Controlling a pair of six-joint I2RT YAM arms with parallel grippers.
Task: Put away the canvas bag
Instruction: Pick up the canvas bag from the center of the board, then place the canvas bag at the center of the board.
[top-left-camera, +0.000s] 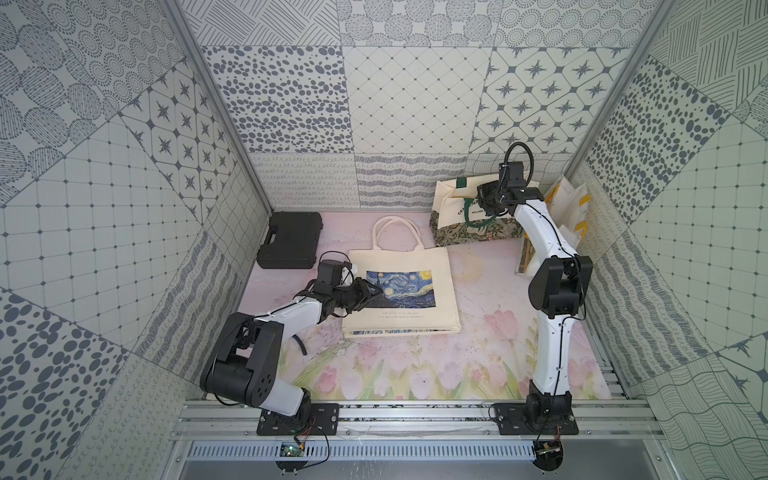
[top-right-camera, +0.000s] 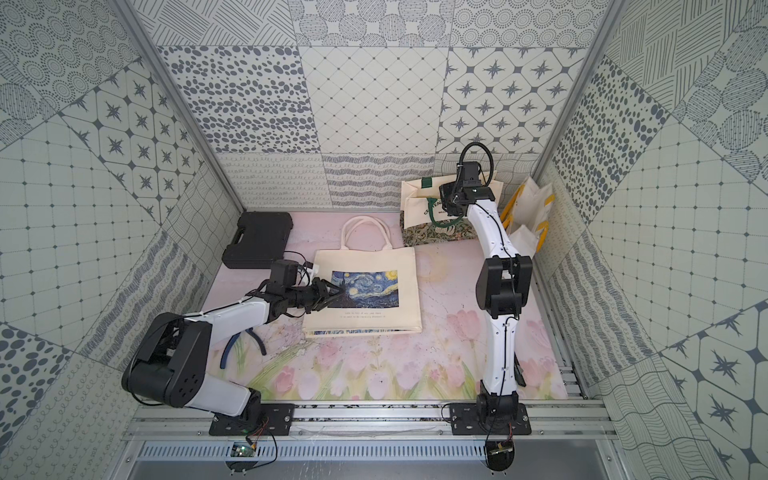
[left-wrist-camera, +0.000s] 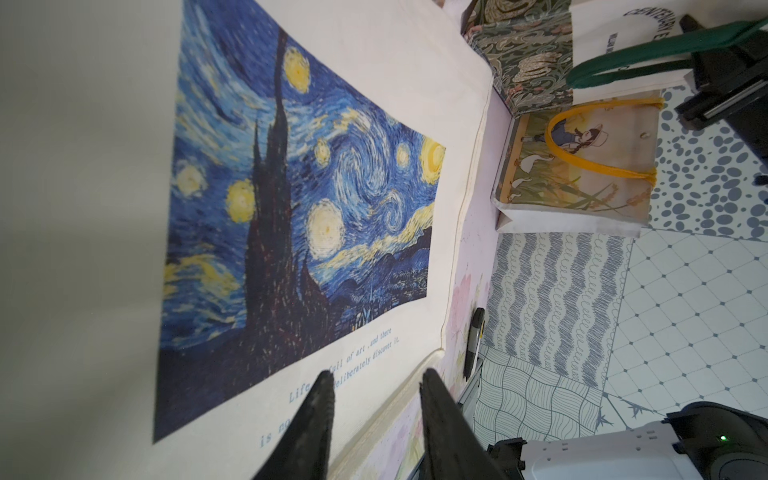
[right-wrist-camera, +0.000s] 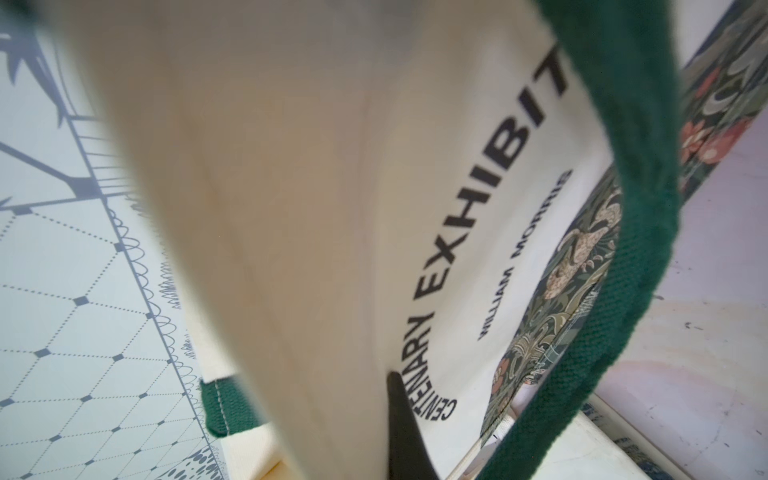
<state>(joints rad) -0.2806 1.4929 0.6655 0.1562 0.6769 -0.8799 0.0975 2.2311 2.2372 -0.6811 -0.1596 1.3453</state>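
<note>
- Canvas bag (top-left-camera: 440, 266): cream, starry-night print, cream handles; lies flat, middle of bench (top-left-camera: 482, 345).
- Left gripper (left-wrist-camera: 376, 374): narrow gap, empty, over the bag's edge.
- Right gripper (top-left-camera: 483, 205): pinched on green-handled bag (top-left-camera: 453, 203) cloth.

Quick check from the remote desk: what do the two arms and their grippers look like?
The left arm and right arm share white shell links between bulky black joints, thin black cables clipped along them, and black base plates. The left gripper and right gripper are black with slim tapering fingers.
</note>
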